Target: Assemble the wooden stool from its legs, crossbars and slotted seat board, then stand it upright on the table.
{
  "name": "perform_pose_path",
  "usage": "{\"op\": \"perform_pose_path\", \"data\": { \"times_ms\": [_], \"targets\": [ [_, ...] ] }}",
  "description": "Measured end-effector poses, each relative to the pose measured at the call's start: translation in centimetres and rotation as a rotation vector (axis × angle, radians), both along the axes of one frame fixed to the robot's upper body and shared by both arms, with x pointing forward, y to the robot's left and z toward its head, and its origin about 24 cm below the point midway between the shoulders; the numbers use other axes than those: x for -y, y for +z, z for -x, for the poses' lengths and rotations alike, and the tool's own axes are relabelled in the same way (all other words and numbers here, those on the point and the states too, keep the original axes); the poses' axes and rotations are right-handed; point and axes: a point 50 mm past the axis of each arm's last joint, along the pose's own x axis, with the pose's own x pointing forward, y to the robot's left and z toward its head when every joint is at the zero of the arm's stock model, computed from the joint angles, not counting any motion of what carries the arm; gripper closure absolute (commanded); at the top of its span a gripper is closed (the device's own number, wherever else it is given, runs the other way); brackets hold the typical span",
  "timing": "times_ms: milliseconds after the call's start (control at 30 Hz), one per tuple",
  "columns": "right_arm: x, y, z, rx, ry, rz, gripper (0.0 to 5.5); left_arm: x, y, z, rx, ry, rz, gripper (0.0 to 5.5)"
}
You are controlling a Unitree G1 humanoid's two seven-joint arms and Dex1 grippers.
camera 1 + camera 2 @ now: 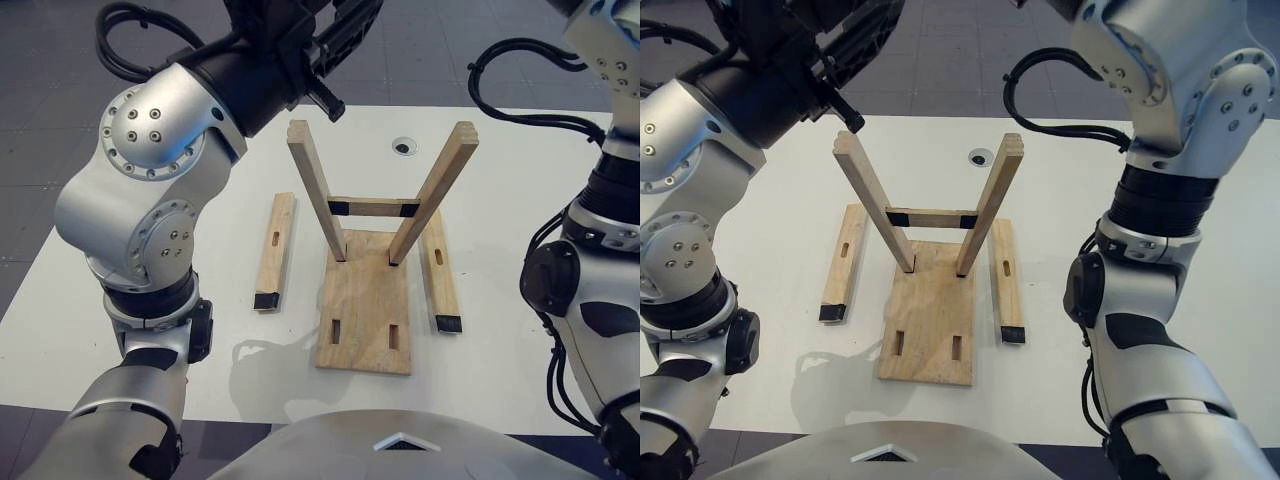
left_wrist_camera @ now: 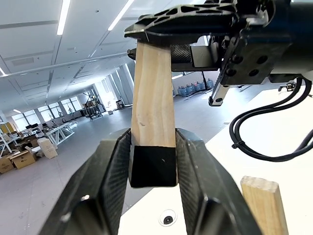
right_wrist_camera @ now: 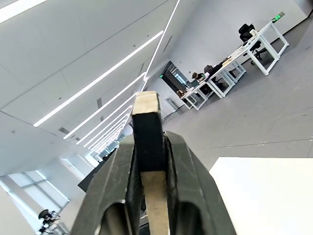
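Note:
The slotted seat board (image 1: 365, 320) lies flat on the white table (image 1: 490, 340). Two legs (image 1: 315, 190) (image 1: 435, 190) stand in its far slots, leaning apart, joined by a black-tipped crossbar (image 1: 373, 208). One loose leg (image 1: 275, 250) lies flat left of the board and another (image 1: 440, 270) lies right of it. High above the table, my left gripper (image 2: 152, 136) is shut on the black end of a wooden bar (image 2: 152, 93). My right gripper (image 3: 148, 142) is shut on the bar's other black end (image 3: 145, 122) and appears again as the right gripper (image 2: 195, 24) at the bar's far end.
A round cable hole (image 1: 404, 147) sits in the table behind the standing legs. Both arms are raised, with elbows flanking the board. The top of one standing leg (image 2: 261, 198) rises below the held bar. Bare table lies at the front left and right.

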Motion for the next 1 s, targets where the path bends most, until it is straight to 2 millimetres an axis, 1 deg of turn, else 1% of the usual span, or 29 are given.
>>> {"op": "perform_pose_path", "data": {
  "times_ms": [133,167,333,400,500,533,600,667,700,733,767,800,833,900,933,967,1000],
  "targets": [
    [0.0,-0.1,0.1,0.061,-0.004,0.060,5.08,-0.1,-0.1,-0.1,-0.052,-0.023,0.023,4.18],
    [0.0,-0.1,0.0,0.067,-0.007,0.065,5.08,-0.1,0.0,-0.2,-0.063,-0.027,0.023,3.79],
    [0.4,-0.2,-0.3,0.080,-0.029,0.069,5.09,-0.4,0.5,-0.2,-0.070,-0.024,0.050,3.09],
    [0.8,-0.2,-0.5,0.092,-0.042,0.069,5.09,-0.3,0.4,-0.2,-0.079,-0.018,0.056,3.04],
    [1.5,-0.2,-0.9,0.124,-0.108,0.107,5.09,-0.1,0.3,-0.1,-0.082,-0.017,0.050,3.04],
    [2.1,-0.1,-1.1,0.160,-0.182,0.159,5.09,0.0,0.3,0.0,-0.082,-0.021,0.052,3.04],
    [4.1,0.8,-1.1,0.252,-0.348,0.248,5.09,-0.3,0.5,0.1,-0.079,-0.008,0.068,3.04],
    [6.9,2.2,-0.1,0.392,-0.598,0.407,5.09,-0.7,0.7,0.3,-0.073,0.023,0.098,3.04],
    [8.1,2.4,0.5,0.444,-0.708,0.490,5.09,-1.1,0.9,0.3,-0.071,0.048,0.115,3.04],
    [9.1,2.0,1.1,0.485,-0.816,0.590,5.09,-1.4,1.1,0.3,-0.066,0.069,0.132,3.04],
    [9.8,1.2,1.5,0.494,-0.880,0.670,5.09,-1.6,1.2,0.2,-0.061,0.093,0.148,3.04],
    [10.0,-0.7,1.9,0.472,-0.905,0.741,5.09,-2.0,1.5,0.2,-0.055,0.121,0.169,3.04],
    [10.0,-2.1,2.2,0.450,-0.905,0.787,5.09,-2.2,1.6,0.2,-0.054,0.137,0.183,3.04],
    [9.1,-7.0,3.2,0.339,-0.850,0.845,5.09,-2.6,1.8,0.1,-0.057,0.176,0.201,3.04],
    [8.3,-10.7,4.3,0.245,-0.794,0.886,5.09,-2.9,1.9,0.0,-0.055,0.199,0.212,3.04],
    [7.8,-12.8,5.2,0.196,-0.762,0.921,5.09,-3.1,2.0,0.0,-0.051,0.215,0.223,3.04],
    [7.3,-14.5,6.0,0.169,-0.731,0.945,5.09,-3.2,2.1,0.0,-0.050,0.231,0.230,3.04]
  ]
}}
